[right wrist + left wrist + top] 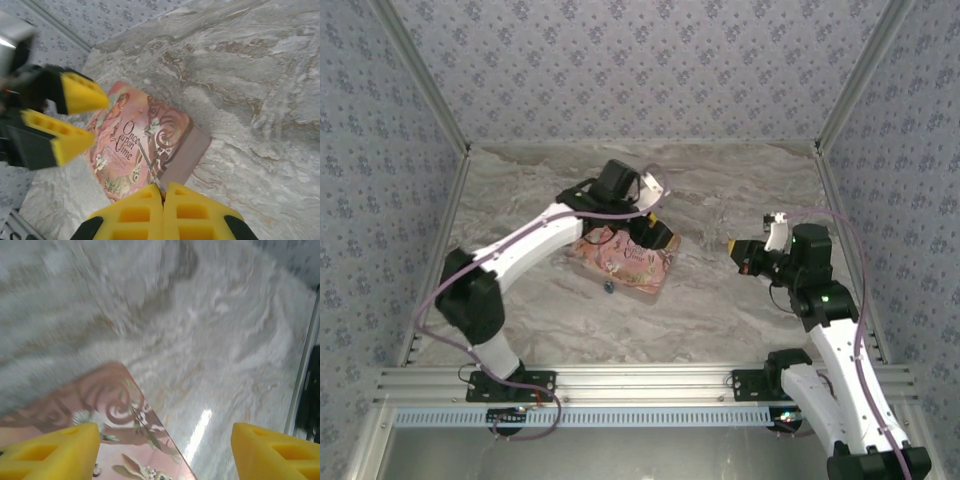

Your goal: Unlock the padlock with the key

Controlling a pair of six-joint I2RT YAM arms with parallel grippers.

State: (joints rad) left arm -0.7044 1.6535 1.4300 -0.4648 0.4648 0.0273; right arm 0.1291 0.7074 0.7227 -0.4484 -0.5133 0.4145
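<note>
The tiny blue padlock [608, 287] lies on the table against the near edge of the pink illustrated box [625, 258]. My left gripper [657, 233] hovers over the box's far right corner with its yellow fingers [55, 450] wide apart and nothing between them; the box corner [107, 407] lies beneath it. My right gripper [163, 187] is shut on the thin silver key [148, 165], whose blade sticks out forward toward the box [150, 135]. In the top view the right gripper [738, 255] sits to the right of the box, apart from it.
The marble-patterned table [720, 190] is ringed by patterned walls and a metal rail [640, 380] along the near edge. The left gripper [92, 117] shows open at the left of the right wrist view.
</note>
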